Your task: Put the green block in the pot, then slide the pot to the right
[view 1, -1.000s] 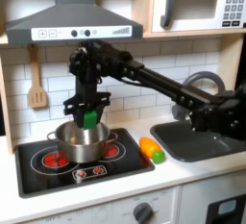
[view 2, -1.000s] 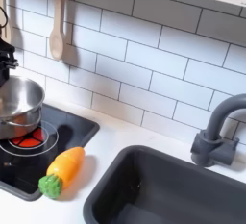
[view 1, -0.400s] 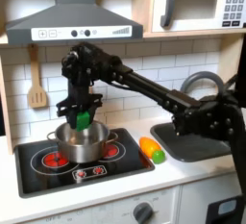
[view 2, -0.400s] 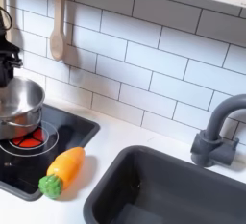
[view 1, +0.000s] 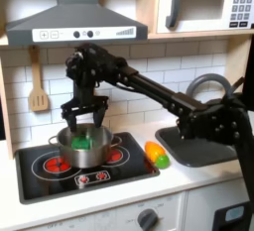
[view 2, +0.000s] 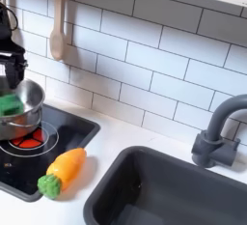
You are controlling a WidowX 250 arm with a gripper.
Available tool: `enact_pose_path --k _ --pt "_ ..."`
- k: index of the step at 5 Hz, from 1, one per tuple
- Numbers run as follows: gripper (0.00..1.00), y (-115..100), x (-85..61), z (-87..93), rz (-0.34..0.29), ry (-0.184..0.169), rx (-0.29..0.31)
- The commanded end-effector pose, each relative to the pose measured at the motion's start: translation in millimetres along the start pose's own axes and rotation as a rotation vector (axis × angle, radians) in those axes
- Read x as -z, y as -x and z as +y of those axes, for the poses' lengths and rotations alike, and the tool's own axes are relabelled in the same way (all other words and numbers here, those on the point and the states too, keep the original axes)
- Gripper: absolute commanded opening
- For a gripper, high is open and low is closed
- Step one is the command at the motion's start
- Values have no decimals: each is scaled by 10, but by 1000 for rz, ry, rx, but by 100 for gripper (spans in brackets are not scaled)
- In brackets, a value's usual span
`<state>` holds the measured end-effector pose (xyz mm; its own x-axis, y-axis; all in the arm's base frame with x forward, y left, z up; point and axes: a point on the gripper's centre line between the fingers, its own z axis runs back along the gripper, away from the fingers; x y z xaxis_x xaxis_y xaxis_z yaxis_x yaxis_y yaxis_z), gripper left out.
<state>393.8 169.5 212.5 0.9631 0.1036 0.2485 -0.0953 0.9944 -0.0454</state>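
Observation:
The silver pot [view 1: 85, 156] stands between the black toy stove's two burners, and its rim [view 2: 35, 94] also shows at the second exterior view's left edge. The green block [view 1: 82, 141] lies inside the pot, its bright green top [view 2: 10, 104] showing within the rim. My gripper [view 1: 86, 122] hangs open just over the pot, its fingers spread to either side of the block and apart from it. In the second exterior view the gripper [view 2: 12, 76] stands directly above the block.
A yellow, orange and green toy vegetable [view 1: 156, 155] [view 2: 60, 171] lies at the stove's right edge [view 1: 139, 166]. Beyond it are the dark sink [view 1: 203, 144] [view 2: 164, 190] and grey faucet [view 2: 217, 132]. A wooden spatula [view 1: 38, 86] [view 2: 58, 26] hangs on the tiled wall.
The gripper, shut on the green block above the pot before, has opened. The block has dropped into the pot. The pot has stayed in place.

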Motion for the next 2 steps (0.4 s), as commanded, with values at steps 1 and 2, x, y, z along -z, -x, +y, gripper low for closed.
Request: enact_pose_path --k 1,2 --pt "100 79 151 -32 48 6 28" --pt "100 73 222 -80 66 5 42"
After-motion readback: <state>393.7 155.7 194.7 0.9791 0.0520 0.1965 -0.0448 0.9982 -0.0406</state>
